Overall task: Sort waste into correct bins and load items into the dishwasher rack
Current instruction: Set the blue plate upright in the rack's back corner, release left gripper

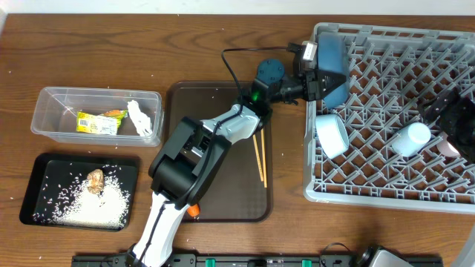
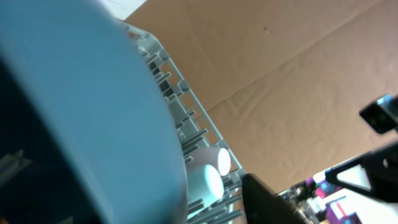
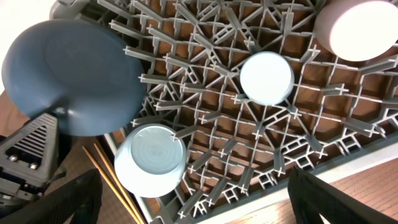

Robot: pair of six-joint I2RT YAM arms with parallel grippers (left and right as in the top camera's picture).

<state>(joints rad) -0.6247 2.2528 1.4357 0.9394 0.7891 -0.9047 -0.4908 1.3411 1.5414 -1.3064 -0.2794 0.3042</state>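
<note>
The left hand was letting go of the large blue plate at the dishwasher rack corner; the right hand hung released.

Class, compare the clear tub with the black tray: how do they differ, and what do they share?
The clear tub is see-through with taller walls; the black tray is opaque and shallow. The tub holds a yellow-green wrapper and white tissue; the tray holds rice grains and a brown lump. Both are rectangular and similar in size.
</note>
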